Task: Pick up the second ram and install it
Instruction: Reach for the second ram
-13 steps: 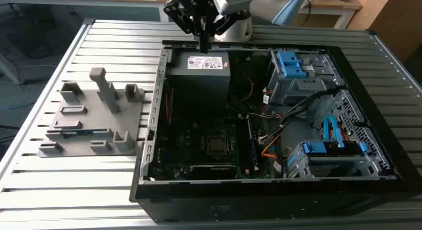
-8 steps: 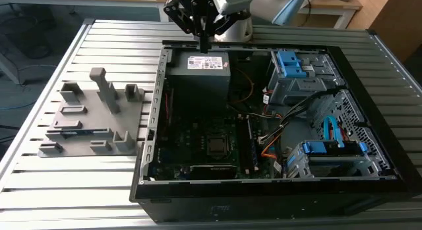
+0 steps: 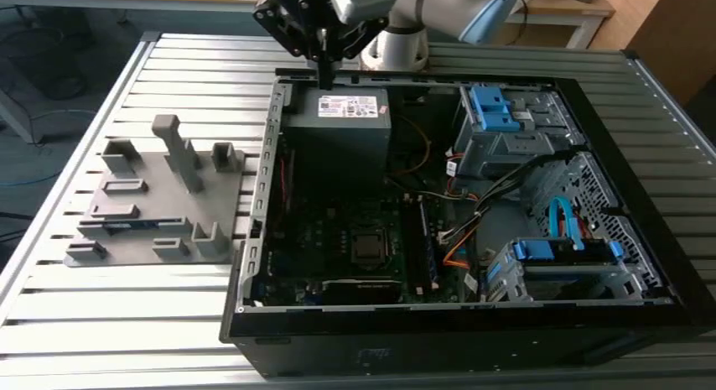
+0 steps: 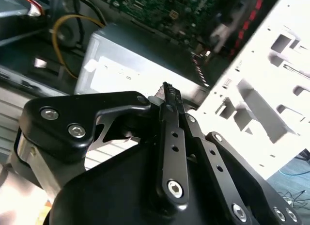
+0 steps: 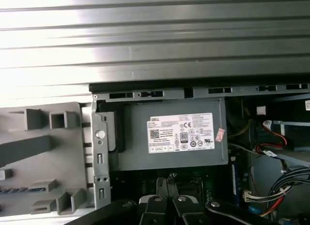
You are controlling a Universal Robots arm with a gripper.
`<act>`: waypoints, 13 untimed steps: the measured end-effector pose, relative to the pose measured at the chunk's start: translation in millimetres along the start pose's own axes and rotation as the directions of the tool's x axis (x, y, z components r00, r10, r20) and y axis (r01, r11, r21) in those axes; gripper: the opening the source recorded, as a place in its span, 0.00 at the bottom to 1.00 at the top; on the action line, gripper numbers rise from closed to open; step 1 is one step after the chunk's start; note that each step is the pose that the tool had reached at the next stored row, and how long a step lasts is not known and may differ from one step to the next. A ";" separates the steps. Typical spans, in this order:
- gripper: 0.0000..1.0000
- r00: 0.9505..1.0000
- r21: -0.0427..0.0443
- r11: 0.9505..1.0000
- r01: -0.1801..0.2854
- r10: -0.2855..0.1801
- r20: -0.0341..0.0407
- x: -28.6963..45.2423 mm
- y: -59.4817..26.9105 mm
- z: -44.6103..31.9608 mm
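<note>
Grey plastic fixture point(image 3: 168, 232) sits on the slatted metal table point(image 3: 112, 331), and I see the second ram point(image 3: 123, 226) lying low in one of its slots, a dark bluish strip too small for me to pick out chips. Beside it, the open computer case point(image 3: 267, 180) holds a power supply point(image 3: 335, 143), a motherboard point(image 3: 335, 231), blue drive caddies point(image 3: 492, 109) and loose cables. My gripper point(image 3: 325, 71) hangs over the case's far rim, just above the power supply and well apart from the ram. In the second wrist view its fingers point(image 4: 170, 118) are pressed together with nothing between them. The arm is cut off at the exterior view's top edge.
</note>
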State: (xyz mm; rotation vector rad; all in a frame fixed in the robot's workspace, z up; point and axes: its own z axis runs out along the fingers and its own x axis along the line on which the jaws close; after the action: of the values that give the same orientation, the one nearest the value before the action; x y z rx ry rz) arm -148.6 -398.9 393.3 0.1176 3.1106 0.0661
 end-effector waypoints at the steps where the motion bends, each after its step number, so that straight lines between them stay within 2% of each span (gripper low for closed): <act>1: 0.10 1.000 0.000 1.000 0.000 0.000 0.001 4.5 -0.3 -0.1; 9: 0.10 1.000 0.000 1.000 0.000 0.000 0.003 39.8 -3.6 -1.1; 13: 0.10 1.000 0.000 1.000 0.000 0.000 0.003 53.2 -5.4 -1.4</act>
State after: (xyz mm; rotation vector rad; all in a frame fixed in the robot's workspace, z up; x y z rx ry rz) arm -202.0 -400.4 393.1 0.1176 3.1080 0.0661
